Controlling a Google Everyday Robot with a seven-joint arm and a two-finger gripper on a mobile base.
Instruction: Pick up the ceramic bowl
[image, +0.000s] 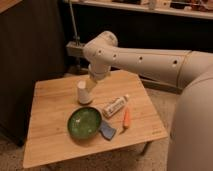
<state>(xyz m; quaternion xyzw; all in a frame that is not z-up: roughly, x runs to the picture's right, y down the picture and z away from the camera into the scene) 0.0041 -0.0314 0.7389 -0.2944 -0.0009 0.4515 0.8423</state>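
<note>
The ceramic bowl is wide, shallow and glossy green with a dark rim. It sits on the wooden table, left of the middle and towards the front. My gripper hangs from the white arm, which reaches in from the right. The gripper is over the back of the table, right by the top of a small white upturned cup. It is behind and above the bowl and apart from it. A small yellow item shows in its hold.
A white tube lies right of the bowl, with an orange carrot-like item beyond it. A blue object touches the bowl's front right rim. A dark cabinet stands to the left and a metal stand behind the table.
</note>
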